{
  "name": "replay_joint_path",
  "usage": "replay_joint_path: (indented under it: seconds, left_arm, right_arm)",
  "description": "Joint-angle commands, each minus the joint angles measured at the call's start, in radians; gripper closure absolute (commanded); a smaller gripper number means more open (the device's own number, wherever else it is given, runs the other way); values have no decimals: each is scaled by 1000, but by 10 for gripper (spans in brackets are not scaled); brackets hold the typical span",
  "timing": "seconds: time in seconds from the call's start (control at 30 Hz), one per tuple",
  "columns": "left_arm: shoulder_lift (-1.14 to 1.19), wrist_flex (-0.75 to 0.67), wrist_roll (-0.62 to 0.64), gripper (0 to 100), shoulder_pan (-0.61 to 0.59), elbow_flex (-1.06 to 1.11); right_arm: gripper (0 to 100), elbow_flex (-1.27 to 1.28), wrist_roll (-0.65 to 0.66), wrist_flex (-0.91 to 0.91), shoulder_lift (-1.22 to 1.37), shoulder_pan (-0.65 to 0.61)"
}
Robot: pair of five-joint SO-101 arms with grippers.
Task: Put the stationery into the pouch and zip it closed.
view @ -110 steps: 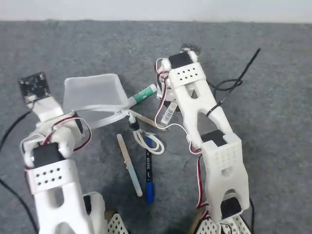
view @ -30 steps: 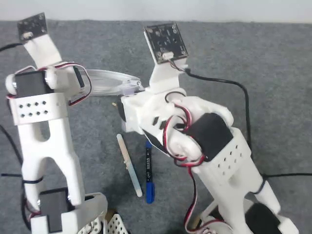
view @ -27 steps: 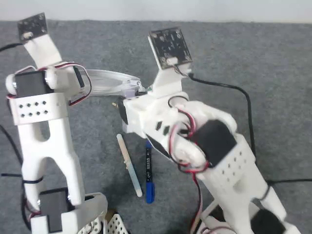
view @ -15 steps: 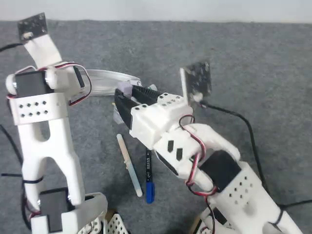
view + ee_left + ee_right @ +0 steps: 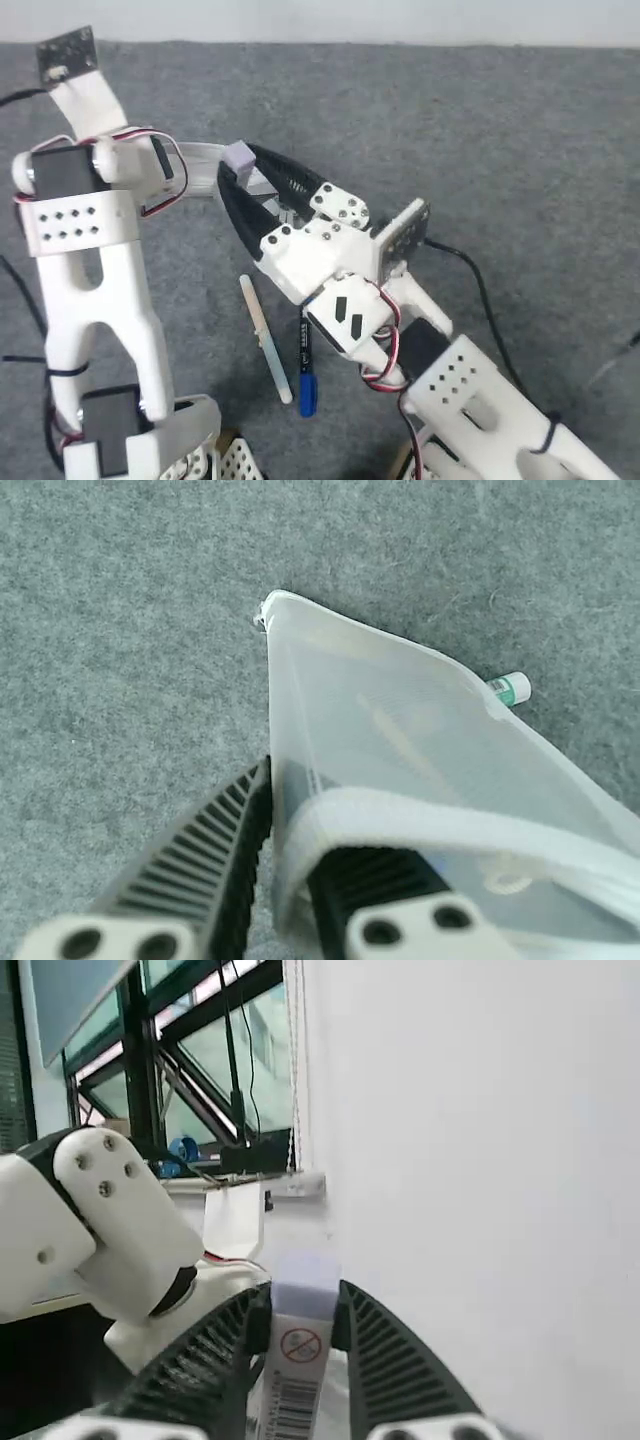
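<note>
Pouch [image 5: 205, 160], translucent with a white rim, noted at upper left of the high view, beside the left arm's wrist. Left gripper [image 5: 290, 810]: jaws closed on the pouch rim, one either side of the fabric. Items show faintly through the pouch wall; they cannot be identified. A green-capped marker [image 5: 510, 687] shows just past the pouch's far edge; whether it is inside or behind cannot be told.

Right gripper [image 5: 238, 160]: raised at upper centre-left, just beside the pouch, jaws clamped on a small pale block [image 5: 238, 153] bearing a barcode label [image 5: 290, 1392].

On the grey desk [image 5: 520, 150], lower centre: a pale pen [image 5: 265, 340] and a black pen with blue cap [image 5: 305, 365], side by side, not touching, both outside the pouch.
</note>
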Motion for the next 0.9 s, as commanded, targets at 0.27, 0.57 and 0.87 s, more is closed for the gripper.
replay_joint_path:
  seconds: [0.27,0.57,0.87]
  left_arm:
    - [-9,-29,21,991,6,-5]
    - [-9,-29,21,991,3,-5]
    - [-5,-31,21,991,2,-5]
  right_arm:
    - [992,-9,209,-418,371,13]
    - [992,57,339,-564,530,10]
    - [936,89,359,-562,547,7]
